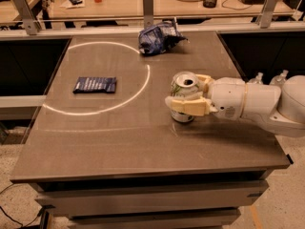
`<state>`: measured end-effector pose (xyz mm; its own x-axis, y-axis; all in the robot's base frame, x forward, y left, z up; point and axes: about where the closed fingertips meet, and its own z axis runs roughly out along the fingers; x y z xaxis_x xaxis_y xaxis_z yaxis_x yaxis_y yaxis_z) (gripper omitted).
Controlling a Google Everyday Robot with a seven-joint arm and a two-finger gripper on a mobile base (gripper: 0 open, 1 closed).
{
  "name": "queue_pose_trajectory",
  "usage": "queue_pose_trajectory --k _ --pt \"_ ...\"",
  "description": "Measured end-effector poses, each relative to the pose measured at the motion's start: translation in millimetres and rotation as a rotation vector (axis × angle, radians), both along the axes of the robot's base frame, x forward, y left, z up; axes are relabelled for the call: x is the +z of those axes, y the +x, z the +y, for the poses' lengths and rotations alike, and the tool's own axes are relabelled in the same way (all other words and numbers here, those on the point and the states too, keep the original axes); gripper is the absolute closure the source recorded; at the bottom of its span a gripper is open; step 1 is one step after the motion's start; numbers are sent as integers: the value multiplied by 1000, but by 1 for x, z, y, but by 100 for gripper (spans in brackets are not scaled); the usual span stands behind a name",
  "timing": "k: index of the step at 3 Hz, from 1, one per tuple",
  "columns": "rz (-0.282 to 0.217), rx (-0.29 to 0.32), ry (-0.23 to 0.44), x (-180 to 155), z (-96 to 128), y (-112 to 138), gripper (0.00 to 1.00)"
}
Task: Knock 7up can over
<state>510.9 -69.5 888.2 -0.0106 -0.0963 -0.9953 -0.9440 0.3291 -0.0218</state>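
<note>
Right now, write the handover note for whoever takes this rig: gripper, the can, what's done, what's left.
Gripper: at the 7up can, arm reaching in from the right side of the table.
7up can: standing roughly upright, right of centre, just outside the white circle.
Other items: blue chip bag at the far edge and dark-blue packet inside the circle, both apart from the can.
Done: gripper has reached the can.
Left: lift the can off the table; it is not up yet.
</note>
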Motion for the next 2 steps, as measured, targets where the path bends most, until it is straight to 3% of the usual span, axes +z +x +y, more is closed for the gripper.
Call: queue_pose_trajectory --k 1,2 --pt "-41 18 -41 23 -1 8 88" --pt "-141 32 -68 63 -4 20 100"
